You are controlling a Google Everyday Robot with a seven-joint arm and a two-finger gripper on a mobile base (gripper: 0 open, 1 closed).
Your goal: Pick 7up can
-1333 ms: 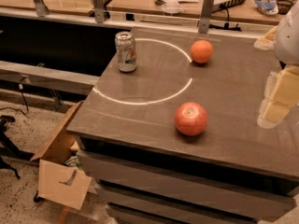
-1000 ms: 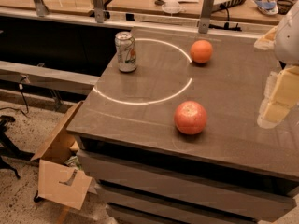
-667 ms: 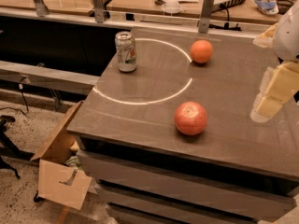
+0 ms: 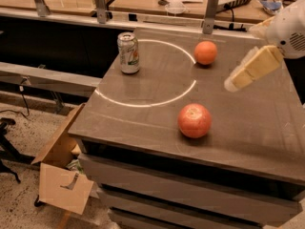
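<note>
We see the arm (image 4: 288,27) coming in from the upper right edge, its white rounded housing above the far right side of the surface (image 4: 257,132). Below it the cream gripper (image 4: 233,82) slants down and to the left, its tip hanging over the surface to the right of the orange (image 4: 206,52) and above and right of the apple (image 4: 194,120), clear of both. The gripper is set fully open.

The 7up can (image 4: 128,53) stands upright near the far left corner of the surface, just on the painted white ring (image 4: 143,104), well apart from the gripper, with the orange between them along the far side.

Compared with a second ago, the gripper has swung: then it pointed almost straight down at the right edge, now it is tilted and reaches further left over the surface. The can, the orange and the apple lie where they lay before. A cardboard box (image 4: 59,175) sits on the floor at lower left
</note>
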